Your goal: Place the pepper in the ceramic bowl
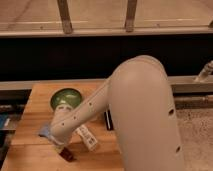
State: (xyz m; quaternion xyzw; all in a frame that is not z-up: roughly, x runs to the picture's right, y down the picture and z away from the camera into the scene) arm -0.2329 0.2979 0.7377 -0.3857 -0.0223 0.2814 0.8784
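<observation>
The pepper, small and dark red, lies at the front left of the wooden table. My gripper has come down on it from above and is shut on the pepper, whose lower end pokes out beneath the fingertips. The ceramic bowl, green and round, stands at the back left of the table, well behind the gripper. My white arm fills the right half of the view and hides the table behind it.
A white bottle with a label lies just right of the gripper. A black flat object shows beside the arm. Something blue lies to the gripper's left. A dark wall and metal rail run behind the table.
</observation>
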